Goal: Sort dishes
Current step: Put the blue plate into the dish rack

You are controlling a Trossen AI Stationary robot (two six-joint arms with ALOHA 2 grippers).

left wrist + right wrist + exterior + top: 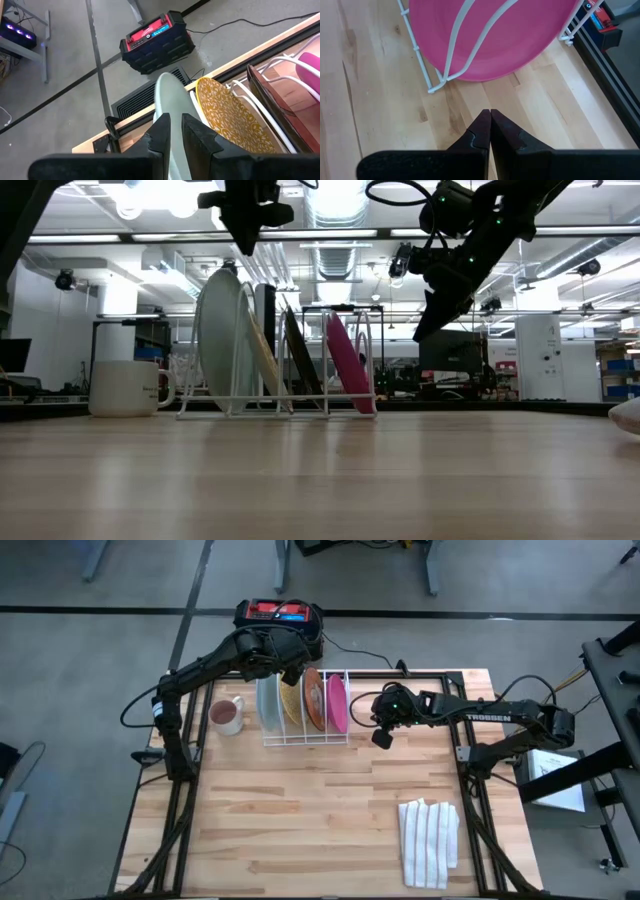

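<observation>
A white wire rack (306,741) at the table's far middle holds the dishes on edge. From left to right they are a pale teal plate (267,702), a yellow speckled plate (290,700), an orange-brown plate (313,698) and a magenta-pink plate (337,703). My left gripper (176,131) reaches in from the left above the rack and is nearly shut, holding nothing. My right gripper (381,738) hangs shut above the table just right of the rack, facing the pink plate (490,35) and holding nothing. My left gripper has the teal plate's upper rim (173,116) below its two fingers (161,134), not between them. The fingers slant down toward the table's far side. The plate stands upright in the rack's leftmost slot, its lower edge in the wires.
A white mug (227,716) stands left of the rack. A white striped folded cloth (430,840) lies near the front right. A red and black case (280,615) sits on the floor beyond the far edge. Bare wood stretches across the table's near half.
</observation>
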